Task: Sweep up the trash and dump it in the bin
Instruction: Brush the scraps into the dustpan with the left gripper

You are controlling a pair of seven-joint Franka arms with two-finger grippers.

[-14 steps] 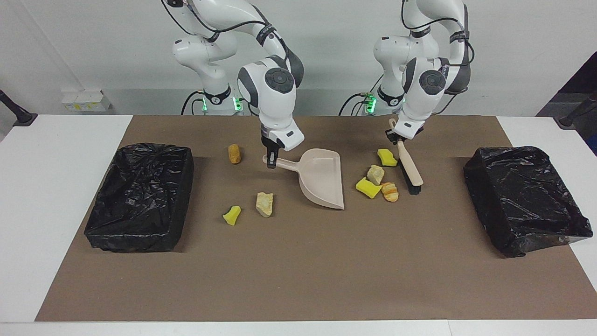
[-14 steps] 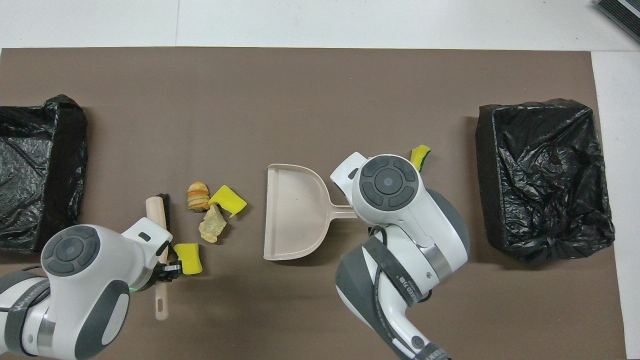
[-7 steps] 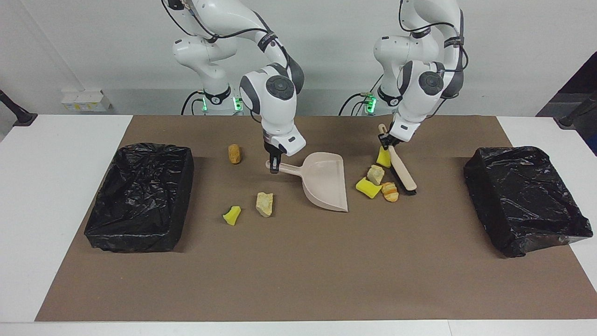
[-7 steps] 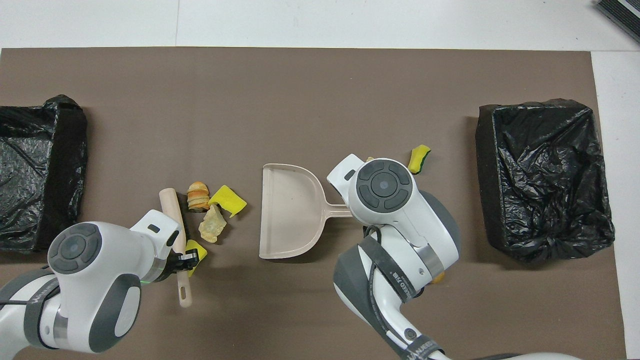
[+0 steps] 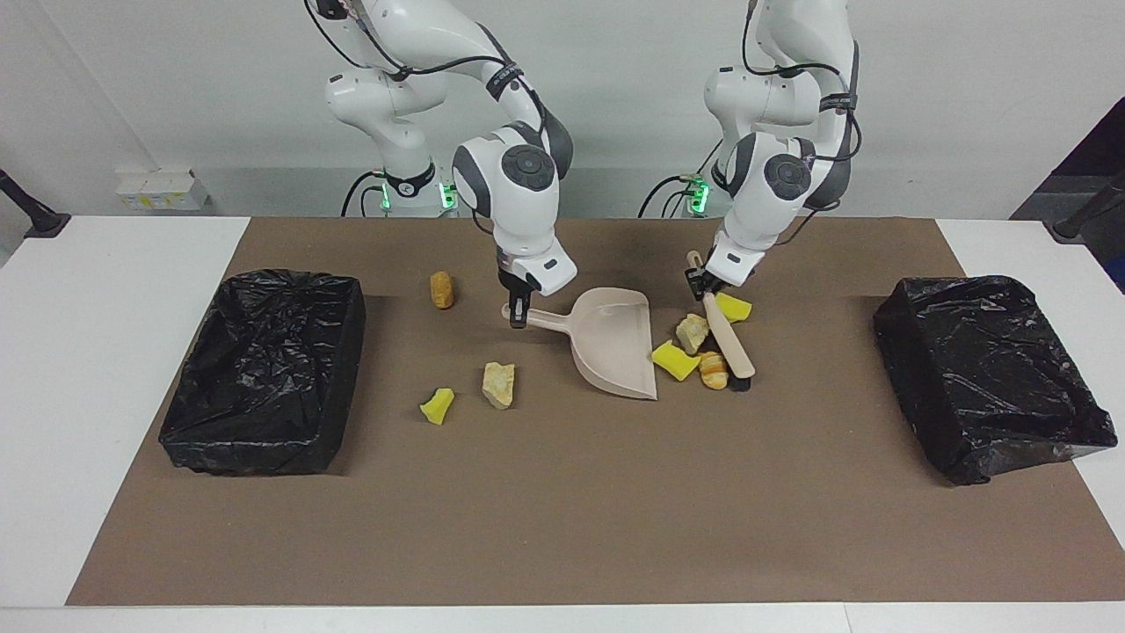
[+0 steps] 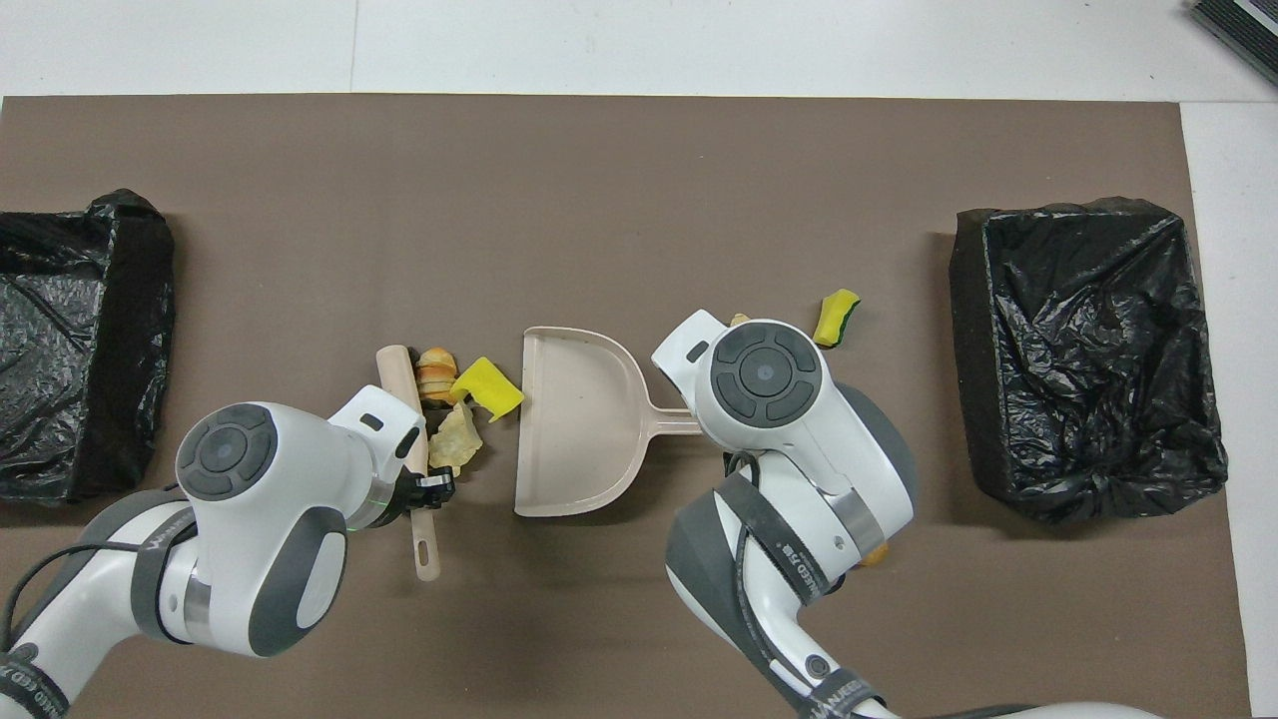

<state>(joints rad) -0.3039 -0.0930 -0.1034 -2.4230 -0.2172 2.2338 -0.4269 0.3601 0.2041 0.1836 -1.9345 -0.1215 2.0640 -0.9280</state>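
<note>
Facing view: left gripper (image 5: 703, 283) is clamping the brush (image 5: 728, 335), herding the trash (image 5: 675, 360) toward the dustpan (image 5: 614, 345), which right gripper (image 5: 517, 315) is pinching steady by its handle.

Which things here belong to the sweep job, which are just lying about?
Job:
- brush, held by left gripper
- dustpan, handle in right gripper
- trash: three scraps between brush and dustpan, one beyond the brush; three loose scraps toward the right arm's end
- two black-lined bins

Lying about:
- brown mat
</note>
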